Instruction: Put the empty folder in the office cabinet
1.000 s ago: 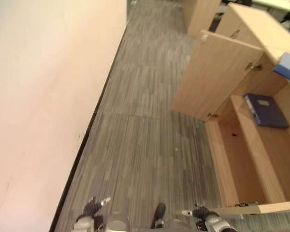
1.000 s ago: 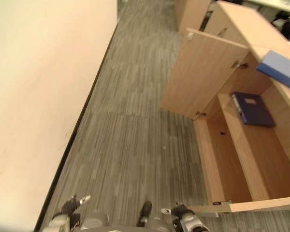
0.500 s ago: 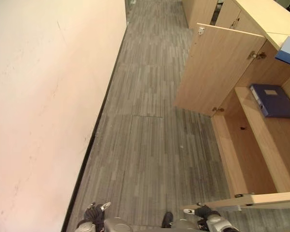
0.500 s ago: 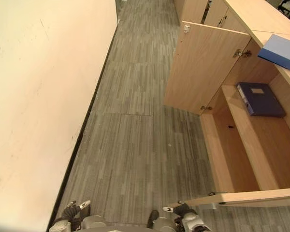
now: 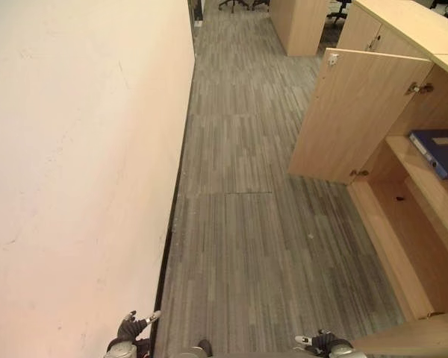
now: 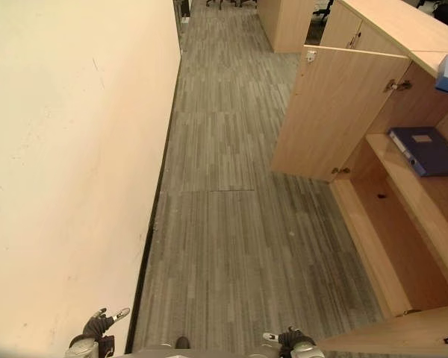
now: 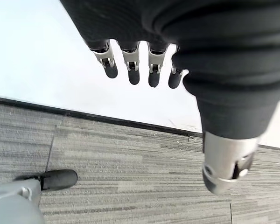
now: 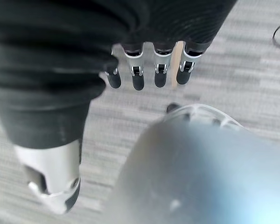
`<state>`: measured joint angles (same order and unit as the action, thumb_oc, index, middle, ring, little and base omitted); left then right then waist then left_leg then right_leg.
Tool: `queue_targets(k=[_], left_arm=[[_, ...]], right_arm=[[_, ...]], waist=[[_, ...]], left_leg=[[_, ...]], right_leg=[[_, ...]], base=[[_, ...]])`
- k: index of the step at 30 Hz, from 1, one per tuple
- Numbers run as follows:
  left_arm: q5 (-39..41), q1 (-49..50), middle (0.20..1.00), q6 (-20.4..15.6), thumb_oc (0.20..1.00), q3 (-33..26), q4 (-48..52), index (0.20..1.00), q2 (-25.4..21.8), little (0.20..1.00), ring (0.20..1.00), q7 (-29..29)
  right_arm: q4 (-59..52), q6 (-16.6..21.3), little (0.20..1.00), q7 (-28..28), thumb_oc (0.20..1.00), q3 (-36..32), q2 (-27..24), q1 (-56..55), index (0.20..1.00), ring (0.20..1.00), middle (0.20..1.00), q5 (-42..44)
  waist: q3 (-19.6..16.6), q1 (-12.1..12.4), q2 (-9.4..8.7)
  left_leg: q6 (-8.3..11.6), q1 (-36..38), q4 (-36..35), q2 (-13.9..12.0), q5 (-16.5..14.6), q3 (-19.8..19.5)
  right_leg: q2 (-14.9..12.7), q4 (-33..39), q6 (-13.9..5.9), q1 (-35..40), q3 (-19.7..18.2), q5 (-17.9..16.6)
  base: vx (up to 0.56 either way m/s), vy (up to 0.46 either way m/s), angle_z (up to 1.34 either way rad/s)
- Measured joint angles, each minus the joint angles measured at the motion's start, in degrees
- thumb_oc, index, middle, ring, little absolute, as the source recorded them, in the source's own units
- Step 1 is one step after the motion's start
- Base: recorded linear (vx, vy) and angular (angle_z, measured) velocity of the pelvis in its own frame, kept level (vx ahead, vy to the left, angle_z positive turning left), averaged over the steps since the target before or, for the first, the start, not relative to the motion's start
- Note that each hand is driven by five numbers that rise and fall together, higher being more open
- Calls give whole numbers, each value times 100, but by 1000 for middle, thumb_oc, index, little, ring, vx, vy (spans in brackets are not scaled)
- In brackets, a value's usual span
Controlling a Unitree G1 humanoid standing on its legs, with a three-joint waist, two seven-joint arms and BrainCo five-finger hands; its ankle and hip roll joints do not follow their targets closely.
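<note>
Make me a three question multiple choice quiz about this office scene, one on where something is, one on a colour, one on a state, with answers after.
1. Where does the dark folder lie?
A. On the floor by the wall
B. On a shelf inside the open cabinet
C. In the left hand

2. What colour is that folder?
A. Dark blue
B. Red
C. Green

3. How is the cabinet door nearest the folder?
A. Shut
C. Taken off and lying flat
B. Swung open

Answers:
1. B, it lies flat on the upper wooden shelf behind the open door.
2. A, its cover and spine show dark blue.
3. B, the door stands out over the grey carpet, and the shelves show behind it.

Both the left hand and the right hand hang with straight fingers and hold nothing.
</note>
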<state>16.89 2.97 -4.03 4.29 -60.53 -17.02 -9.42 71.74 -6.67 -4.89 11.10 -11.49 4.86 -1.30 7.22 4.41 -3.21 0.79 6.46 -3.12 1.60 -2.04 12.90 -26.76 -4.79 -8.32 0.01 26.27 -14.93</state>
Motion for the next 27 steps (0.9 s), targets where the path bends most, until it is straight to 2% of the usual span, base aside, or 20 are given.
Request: queue_targets(k=[2, 4, 5, 6, 7, 10, 11, 12, 13, 14, 15, 17, 18, 19, 20, 21, 23, 25, 26, 27], left_arm=[[-39, 93, 1000, 20, 1000, 6, 13, 1000, -24, 1000, 1000, 43], [-48, 124, 1000, 43, 1000, 19, -6, 1000, -25, 1000, 1000, 90], [-64, 122, 1000, 65, 1000, 18, -4, 1000, -52, 1000, 1000, 145], [-67, 129, 1000, 67, 1000, 21, -8, 1000, -56, 1000, 1000, 151], [-187, 132, 1000, 106, 1000, 22, 1, 1000, -92, 1000, 1000, 207], [-245, 152, 1000, 122, 1000, 53, -3, 1000, -90, 1000, 1000, 293], [-248, 132, 1000, 123, 1000, 97, 37, 1000, -79, 1000, 1000, 317], [-246, 108, 1000, 123, 1000, 89, 61, 1000, -88, 1000, 1000, 327], [-242, 102, 1000, 122, 1000, 81, 135, 1000, -110, 1000, 1000, 328], [-227, 121, 1000, 119, 1000, 67, 232, 1000, -137, 1000, 1000, 326], [-211, 146, 1000, 109, 1000, 62, 242, 1000, -130, 1000, 1000, 326], [-166, 183, 1000, 98, 1000, 80, 505, 1000, -66, 1000, 1000, 326], [-162, 177, 1000, 101, 1000, 79, 583, 1000, -76, 1000, 1000, 314], [-162, 155, 1000, 96, 1000, 79, 626, 1000, -80, 1000, 1000, 314], [-163, 143, 1000, 96, 1000, 82, 664, 1000, -76, 1000, 1000, 316], [-162, 125, 1000, 96, 1000, 86, 672, 1000, -69, 1000, 1000, 316], [-151, 58, 1000, 96, 1000, 88, 710, 1000, -65, 1000, 1000, 284], [-114, -96, 1000, 98, 1000, 171, 725, 1000, -53, 1000, 1000, 235], [-73, -154, 1000, 90, 1000, 270, 792, 1000, -37, 1000, 1000, 210], [9, -259, 1000, 92, 1000, 278, 792, 1000, -10, 1000, 1000, 188]], right_arm=[[-4, -24, 1000, 54, 1000, 67, 40, 27, 1000, 1000, 1000, -16], [-7, -18, 1000, 102, 1000, 256, 48, 52, 1000, 1000, 1000, -38], [4, -25, 1000, 216, 1000, 420, 70, 111, 1000, 1000, 1000, -39], [4, -22, 1000, 223, 1000, 434, 75, 115, 1000, 1000, 1000, -41], [14, -18, 1000, 354, 1000, 533, 113, 208, 1000, 1000, 1000, -40], [-10, 8, 1000, 517, 1000, 840, 154, 500, 1000, 1000, 1000, -36], [-33, 11, 1000, 568, 1000, 1093, 162, 783, 1000, 1000, 1000, -27], [-133, 22, 1000, 612, 1000, 1157, 172, 905, 1000, 1000, 1000, -9], [-333, 28, 1000, 617, 1000, 1161, 185, 1040, 1000, 1000, 1000, 20], [-483, 25, 1000, 614, 1000, 1173, 186, 1144, 1000, 1000, 1000, 28], [-558, 49, 1000, 594, 1000, 1133, 172, 1247, 1000, 1000, 1000, 33], [-803, 64, 1000, 532, 1000, 1112, 37, 1544, 1000, 1000, 1000, 261], [-997, 90, 1000, 468, 1000, 1095, -65, 1634, 1000, 1000, 1000, 313], [-1063, 125, 1000, 458, 1000, 1096, -110, 1693, 1000, 1000, 1000, 394], [-1103, 127, 1000, 407, 1000, 1100, -149, 1821, 1000, 1000, 1000, 485], [-1109, 141, 1000, 361, 1000, 1098, -163, 1896, 1000, 1000, 1000, 488], [-1157, 143, 1000, 286, 1000, 1127, -198, 2007, 1000, 1000, 1000, 618], [-1147, 150, 1000, 226, 1000, 1124, -223, 2046, 1000, 1000, 1000, 743], [-1142, 152, 1000, 191, 1000, 1122, -225, 2066, 1000, 1000, 1000, 883], [-1138, 153, 1000, 152, 1000, 1122, -232, 2070, 1000, 1000, 1000, 921]], waist=[[25, 100, -30], [50, 97, -40], [61, 132, -64], [61, 132, -70], [56, 230, -85], [100, 269, -43], [219, 307, 137], [261, 298, 187], [312, 297, 217], [346, 297, 173], [366, 272, 131], [393, 243, 212], [398, 261, 209], [396, 279, 175], [385, 292, 145], [366, 295, 112], [379, 287, 75], [382, 295, 36], [391, 407, 28], [420, 409, -11]], left_leg=[[-68, 115, -76, 8, 13, 77], [-113, 142, -80, 9, 16, 55], [-163, 206, -94, -31, 41, -38], [-167, 205, -94, -37, 60, -40], [-164, 216, -100, -98, 60, -78], [-148, 226, -106, -138, 70, -85], [-143, 238, -114, -290, 75, -65], [-117, 231, -104, -397, 92, -82], [-91, 216, -110, -462, 103, -81], [-43, 218, -119, -462, 80, -81], [16, 215, -116, -434, 92, -81], [66, 144, -69, -547, 109, -82], [96, 137, -54, -638, 122, -88], [97, 127, -30, -669, 122, -92], [156, 121, 0, -721, 101, -96], [173, 92, 29, -740, 94, -89], [335, -59, 265, -830, 3, -140], [343, -227, 426, -850, -26, -284], [341, -283, 510, -897, -26, -308], [343, -476, 795, -932, -28, -399]], right_leg=[[-33, -64, -46, -10, 293, -234], [-49, -125, -53, -13, 170, -289], [93, -312, -156, -70, -196, 59], [122, -338, -175, -89, -234, 133], [402, -526, -89, -90, -342, 585], [491, -440, -111, -13, -355, 598], [634, -692, -234, -214, -373, 939], [855, -721, -165, -261, -359, 1197], [1136, -639, -121, -378, -333, 1266], [1268, -460, -41, -433, -311, 1301], [1307, -310, 321, -370, -201, 1274], [1511, -235, 310, -355, -193, 1208], [1661, 8, 333, -245, -187, 1178], [1716, 93, 424, -217, -189, 1088], [1788, 231, 422, -163, -177, 1084], [1806, 270, 443, -171, -191, 1068], [1857, 329, 417, -168, -162, 1081], [1871, 352, 451, -173, -54, 1072], [1918, 378, 449, -163, -36, 1080], [1920, 386, 485, -151, 33, 1109]], base=[[23, 173, -21], [58, 129, 4], [81, 80, 15], [79, 61, 23], [67, 41, 9], [15, 0, 0], [33, -37, -12], [34, -32, -10], [55, -40, 1], [66, -56, 0], [108, -105, -3], [153, -135, -7], [174, -132, -10], [205, -172, -8], [177, -165, -12], [175, -207, -7], [157, -244, 2], [140, -282, 23], [134, -314, 36], [126, -280, 26]])
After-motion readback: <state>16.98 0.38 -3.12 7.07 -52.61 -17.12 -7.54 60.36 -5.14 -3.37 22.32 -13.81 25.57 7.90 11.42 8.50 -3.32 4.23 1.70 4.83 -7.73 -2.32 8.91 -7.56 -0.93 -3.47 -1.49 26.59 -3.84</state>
